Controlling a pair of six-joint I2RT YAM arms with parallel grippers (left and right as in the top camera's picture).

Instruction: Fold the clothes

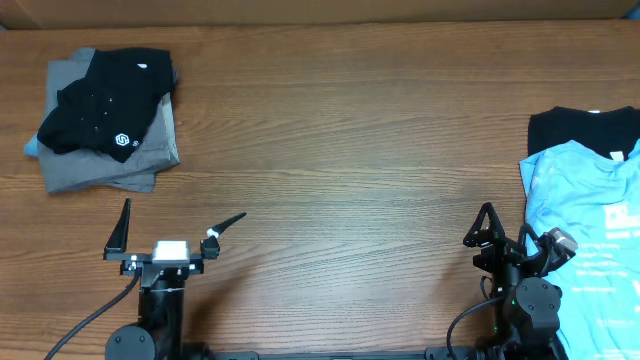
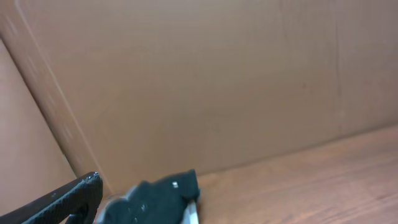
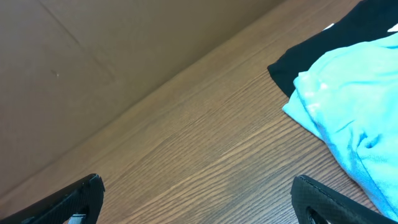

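a: left end effector (image 1: pixel 185 210) sits at the near edge of the worktop (image 1: pixel 340 150), fingers spread wide, holding nothing. right end effector (image 1: pixel 515 230) is at the near edge too, toward the right corner, also spread and empty.
b: and the clothes?
a: two lots. black shirt with the white logo (image 1: pixel 108 110) lies folded on a grey shirt (image 1: pixel 150 155) at the far left corner. light blue shirt (image 1: pixel 585 215) lies loose at the right edge, over a second black shirt (image 1: pixel 575 125), just beside the right end effector.
b: how will the blue one handle?
a: light and limp, i'd judge. it will sag and drag on the wood. pinch a hem or shoulder seam, one corner per end effector.
b: pose?
a: left arm (image 1: pixel 160 300) and right arm (image 1: pixel 525 310) are tucked back and raised, wrists facing the far edge.
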